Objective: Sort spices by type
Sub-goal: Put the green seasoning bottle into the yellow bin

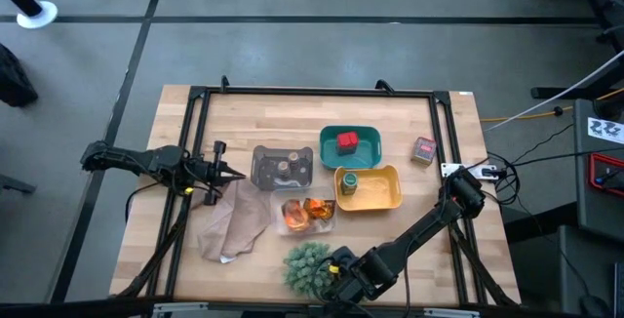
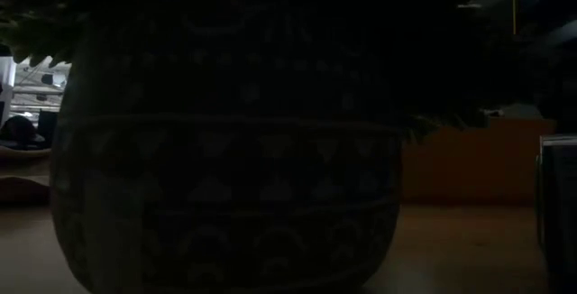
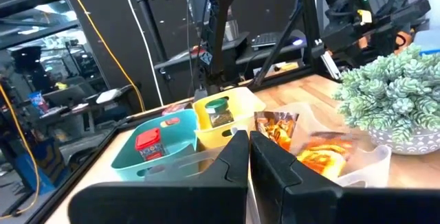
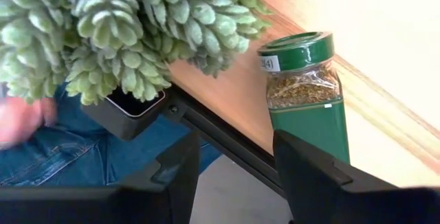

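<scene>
One green jar (image 4: 302, 86) lies on its side at the table's near edge, beside the spiky plant (image 4: 117, 31). My right gripper (image 4: 237, 155) is open and points steeply down just short of that jar, which lies beyond one fingertip, not in the gap. A teal tray (image 1: 370, 133) holds a red tub (image 1: 346, 142). A yellow tray (image 1: 385, 196) holds the other green jar (image 1: 349, 183). Two brown-topped jars (image 1: 285, 167) are in the grey tray, and orange sachets (image 1: 304, 211) in the clear tray. A second red tub (image 1: 422, 150) stands on the table's right. My left gripper (image 1: 222, 171) is shut at the left. My right gripper has one fingertip (image 4: 309, 169) in front of the green jar's lower part (image 4: 313, 124). I cannot tell whether it touches the jar. The jar lies on its side on the table.
A crumpled brown cloth (image 1: 234, 225) lies at the near left. The plant's patterned pot (image 2: 225, 150) fills the low view. A black frame runs around the table (image 1: 195, 103). A person in jeans (image 4: 69, 155) is just beyond the near edge.
</scene>
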`<state>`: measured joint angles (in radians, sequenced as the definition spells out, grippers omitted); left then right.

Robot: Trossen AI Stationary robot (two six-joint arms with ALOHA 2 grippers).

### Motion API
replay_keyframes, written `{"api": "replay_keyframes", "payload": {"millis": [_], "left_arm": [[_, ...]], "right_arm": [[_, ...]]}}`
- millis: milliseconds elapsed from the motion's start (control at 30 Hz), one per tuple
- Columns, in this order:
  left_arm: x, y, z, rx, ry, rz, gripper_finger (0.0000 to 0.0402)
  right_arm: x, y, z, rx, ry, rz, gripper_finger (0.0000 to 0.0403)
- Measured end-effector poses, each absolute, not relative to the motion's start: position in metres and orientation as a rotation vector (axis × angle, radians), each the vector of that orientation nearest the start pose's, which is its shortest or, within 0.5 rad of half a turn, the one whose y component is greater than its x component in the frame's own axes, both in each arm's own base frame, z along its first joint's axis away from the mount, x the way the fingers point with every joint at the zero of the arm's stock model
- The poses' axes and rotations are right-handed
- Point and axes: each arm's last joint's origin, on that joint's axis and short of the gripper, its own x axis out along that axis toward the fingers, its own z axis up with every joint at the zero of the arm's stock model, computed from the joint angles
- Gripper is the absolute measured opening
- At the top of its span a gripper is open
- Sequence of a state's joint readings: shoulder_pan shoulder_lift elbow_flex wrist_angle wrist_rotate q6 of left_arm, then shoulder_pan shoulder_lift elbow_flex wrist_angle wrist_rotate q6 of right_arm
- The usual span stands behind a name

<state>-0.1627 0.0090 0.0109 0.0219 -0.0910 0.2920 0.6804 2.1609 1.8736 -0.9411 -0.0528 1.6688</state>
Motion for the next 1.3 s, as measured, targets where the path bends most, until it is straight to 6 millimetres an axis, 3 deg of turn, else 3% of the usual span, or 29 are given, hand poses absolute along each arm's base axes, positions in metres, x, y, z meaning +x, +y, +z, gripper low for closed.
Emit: {"api": "replay_keyframes", "payload": {"millis": [933,1067,1300], "left_arm": [[0.0966,-0.0132,0.1685,0.29,-0.032,-0.068,0.0],[0.0966,-0.0132,0.1684,0.285,-0.032,-0.068,0.0],[0.0966,-0.0132,0.1685,0.285,-0.032,-0.068,0.0]], "right_arm": [[0.345,0.2816,0.218,0.985,1.371,-0.533,0.0189],[0.3435,0.2811,0.2172,0.981,1.398,-0.542,0.0228],[0.3429,0.2812,0.2152,0.951,1.411,-0.52,0.0342]]}}
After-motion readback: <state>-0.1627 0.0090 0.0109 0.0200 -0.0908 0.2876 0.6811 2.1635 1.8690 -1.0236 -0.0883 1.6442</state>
